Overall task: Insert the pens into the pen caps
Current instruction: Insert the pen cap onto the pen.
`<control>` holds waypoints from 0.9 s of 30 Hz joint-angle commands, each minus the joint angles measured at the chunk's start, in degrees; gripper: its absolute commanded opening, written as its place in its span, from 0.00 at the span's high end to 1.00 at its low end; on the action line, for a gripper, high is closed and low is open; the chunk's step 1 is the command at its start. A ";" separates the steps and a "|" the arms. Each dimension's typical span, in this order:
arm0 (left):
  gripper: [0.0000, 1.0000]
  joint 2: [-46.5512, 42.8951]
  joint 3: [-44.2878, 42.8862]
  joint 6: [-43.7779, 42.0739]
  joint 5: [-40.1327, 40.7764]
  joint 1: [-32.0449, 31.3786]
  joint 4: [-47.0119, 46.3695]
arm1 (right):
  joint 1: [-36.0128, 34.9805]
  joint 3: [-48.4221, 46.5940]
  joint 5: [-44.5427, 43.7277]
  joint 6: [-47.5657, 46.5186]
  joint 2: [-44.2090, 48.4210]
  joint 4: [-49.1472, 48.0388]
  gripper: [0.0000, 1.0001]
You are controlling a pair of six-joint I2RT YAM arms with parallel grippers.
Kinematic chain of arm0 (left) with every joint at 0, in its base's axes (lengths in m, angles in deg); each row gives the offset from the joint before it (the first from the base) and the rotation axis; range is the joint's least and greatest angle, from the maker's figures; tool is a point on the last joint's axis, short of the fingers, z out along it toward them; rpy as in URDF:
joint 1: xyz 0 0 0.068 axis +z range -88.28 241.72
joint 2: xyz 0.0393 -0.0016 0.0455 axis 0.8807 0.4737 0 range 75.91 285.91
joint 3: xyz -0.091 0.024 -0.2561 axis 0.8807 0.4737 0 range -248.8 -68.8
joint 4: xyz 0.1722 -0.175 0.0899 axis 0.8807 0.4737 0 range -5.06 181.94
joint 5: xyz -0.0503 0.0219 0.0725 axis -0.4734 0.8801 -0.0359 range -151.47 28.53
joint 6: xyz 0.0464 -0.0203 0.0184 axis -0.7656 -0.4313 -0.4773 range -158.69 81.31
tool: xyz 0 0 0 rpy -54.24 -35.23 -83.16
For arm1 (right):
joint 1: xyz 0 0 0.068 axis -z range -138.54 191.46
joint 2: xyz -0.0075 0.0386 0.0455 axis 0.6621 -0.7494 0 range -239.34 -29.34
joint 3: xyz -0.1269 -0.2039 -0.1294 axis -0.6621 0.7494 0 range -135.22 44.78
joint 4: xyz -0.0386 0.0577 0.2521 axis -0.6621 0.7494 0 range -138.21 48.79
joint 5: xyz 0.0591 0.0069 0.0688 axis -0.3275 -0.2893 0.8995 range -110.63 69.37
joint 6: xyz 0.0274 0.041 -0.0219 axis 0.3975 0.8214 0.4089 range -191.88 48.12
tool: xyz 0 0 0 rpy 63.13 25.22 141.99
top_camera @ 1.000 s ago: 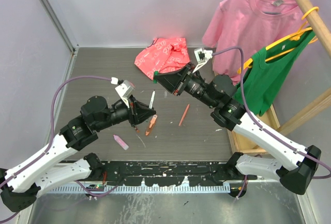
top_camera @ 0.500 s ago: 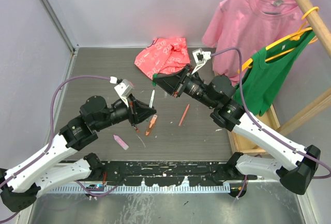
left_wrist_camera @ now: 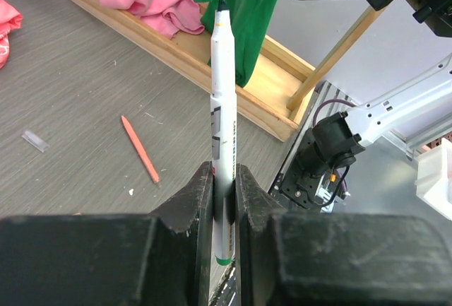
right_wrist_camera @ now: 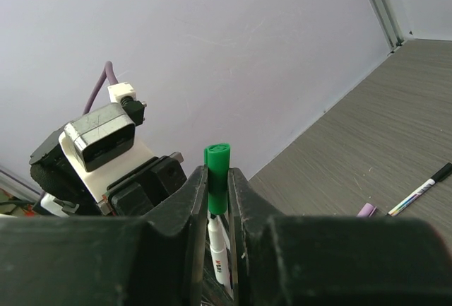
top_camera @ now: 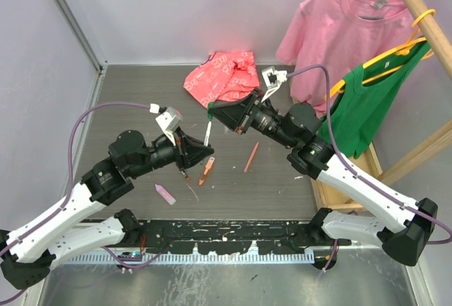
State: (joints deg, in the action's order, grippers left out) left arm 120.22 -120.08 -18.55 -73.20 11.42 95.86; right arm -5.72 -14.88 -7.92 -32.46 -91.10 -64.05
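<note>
Pinching white marker (left_wrist_camera: 223, 136) and green cap (right_wrist_camera: 217, 175), end effectors, marker tip visible.

Lab test cell — plain walls (top_camera: 212, 9), benchtop (top_camera: 141, 101).

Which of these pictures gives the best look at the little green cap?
The right wrist view: the green cap fills the middle, pinched in the right claw. The top view shows only a green speck; the left wrist view shows it above the white marker.
</note>
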 commanded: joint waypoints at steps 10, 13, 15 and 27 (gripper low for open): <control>1.00 -0.09 -2.17 0.14 0.63 -0.31 -4.60 | -0.19 0.08 1.61 0.40 2.50 -4.38 1.00; 1.00 -0.20 -2.16 0.08 0.83 -0.29 -4.59 | -0.21 0.08 1.61 0.23 2.60 -4.38 1.00; 1.00 -0.24 -2.15 0.07 0.89 -0.29 -4.63 | -0.20 0.10 1.70 0.30 2.48 -4.38 1.00; 1.00 -0.61 -2.15 -0.09 1.02 -0.29 -4.73 | -0.20 0.76 1.97 0.40 1.85 -4.29 1.00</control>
State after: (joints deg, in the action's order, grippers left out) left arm 120.68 -120.10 -18.55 -72.65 11.42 95.38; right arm -5.72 -14.39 -6.68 -32.41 -90.07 -64.92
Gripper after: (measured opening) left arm 0.138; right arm 0.206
